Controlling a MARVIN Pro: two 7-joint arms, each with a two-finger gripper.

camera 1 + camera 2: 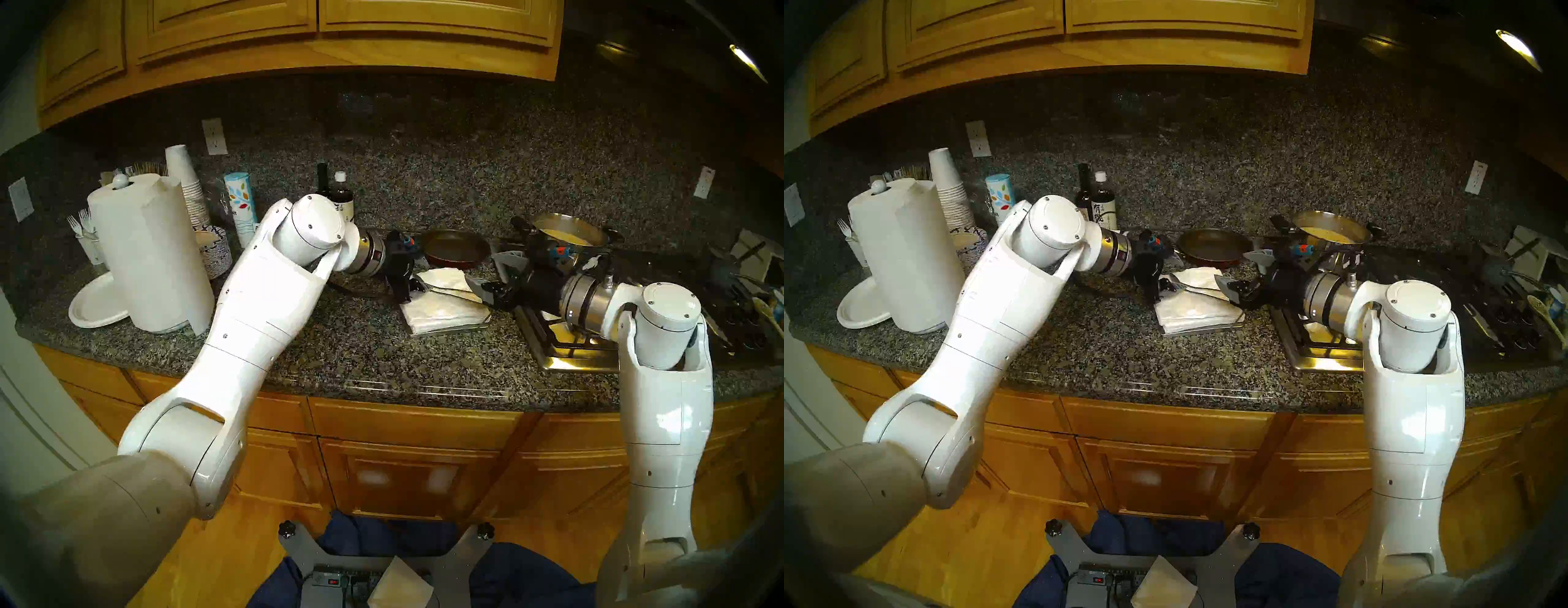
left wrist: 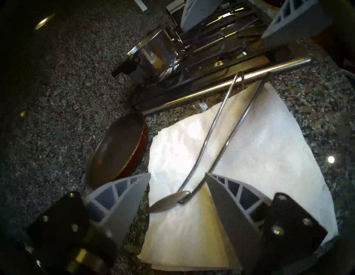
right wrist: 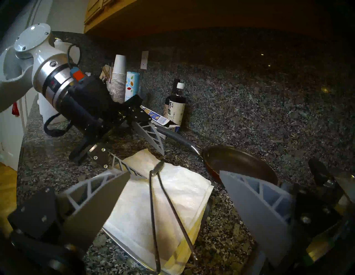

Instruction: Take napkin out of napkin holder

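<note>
Napkin [image 3: 171, 194] lying on top of the stack in the napkin holder [image 3: 123, 245] on the granite counter [image 1: 339, 352], wire arm [image 3: 163, 207] raised over it, right gripper [image 3: 172, 184] fingers spread wide and empty, left gripper [image 2: 177, 184] beyond – fingers apart around the arm's flattened tip, frying pan [image 3: 240, 163] behind.

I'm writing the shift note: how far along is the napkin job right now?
Early. Nothing looks done: the napkins lie stacked in the napkin holder, its wire arm over them. In hand: the left gripper is open at the arm's flattened tip, gripping nothing; the right gripper waits open beside the stack. Left: clear the arm, pinch one napkin, pull it free.
</note>
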